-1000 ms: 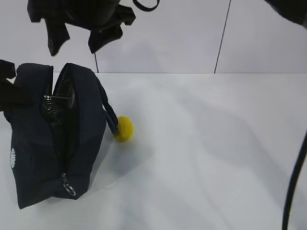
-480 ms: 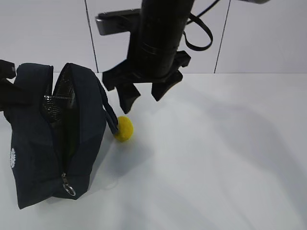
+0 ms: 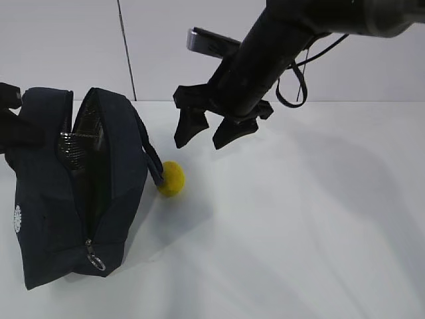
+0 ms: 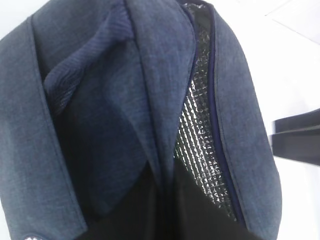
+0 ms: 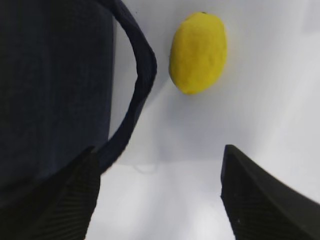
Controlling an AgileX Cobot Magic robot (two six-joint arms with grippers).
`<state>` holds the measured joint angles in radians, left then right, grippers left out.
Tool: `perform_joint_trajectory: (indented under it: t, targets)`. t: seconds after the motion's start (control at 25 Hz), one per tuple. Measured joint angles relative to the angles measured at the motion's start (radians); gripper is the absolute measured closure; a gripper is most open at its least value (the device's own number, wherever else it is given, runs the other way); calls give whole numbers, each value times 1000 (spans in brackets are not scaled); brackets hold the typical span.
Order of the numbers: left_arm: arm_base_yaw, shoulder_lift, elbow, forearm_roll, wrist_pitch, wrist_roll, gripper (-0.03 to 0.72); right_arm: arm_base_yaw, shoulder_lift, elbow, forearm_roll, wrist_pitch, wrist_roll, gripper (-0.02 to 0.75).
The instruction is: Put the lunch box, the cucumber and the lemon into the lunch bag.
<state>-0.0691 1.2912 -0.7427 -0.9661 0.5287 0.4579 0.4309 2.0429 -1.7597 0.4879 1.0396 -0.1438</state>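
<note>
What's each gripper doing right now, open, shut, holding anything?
Left gripper: shut; it sits at the lunch bag, but what it pinches cannot be told.
Right gripper: open, empty, above the lemon.

The lemon [image 5: 198,52] lies on the white table [image 5: 270,105] toward the far side, its long axis running roughly near to far. Just to its left curves a loop handle [image 5: 137,95] of the dark navy lunch bag [image 5: 52,85], whose fabric side fills the left part of the picture. The handle and the lemon are very close; whether they touch cannot be told. At the near edge, the right tool [image 5: 162,195] shows two dark ribbed fingers [image 5: 260,200] standing wide apart, nothing between them but bare table.
</note>
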Motion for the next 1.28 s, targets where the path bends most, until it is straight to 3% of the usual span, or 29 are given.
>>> perform_joint_trajectory:
  t: [0.24,0.44,1.0,1.28]
  targets:
    - [0,0,0,0,-14,0,684,-3,110,2,108,-72,-10,156]
    - [0,0,0,0,-18,0,684,-3,173,2,123,-142,25,156]
    - [0,0,0,3,-22,0,684,22,266,-78,127,-221,90,156]
    - [0,0,0,3,-24,0,684,36,326,-167,44,-195,179,156]
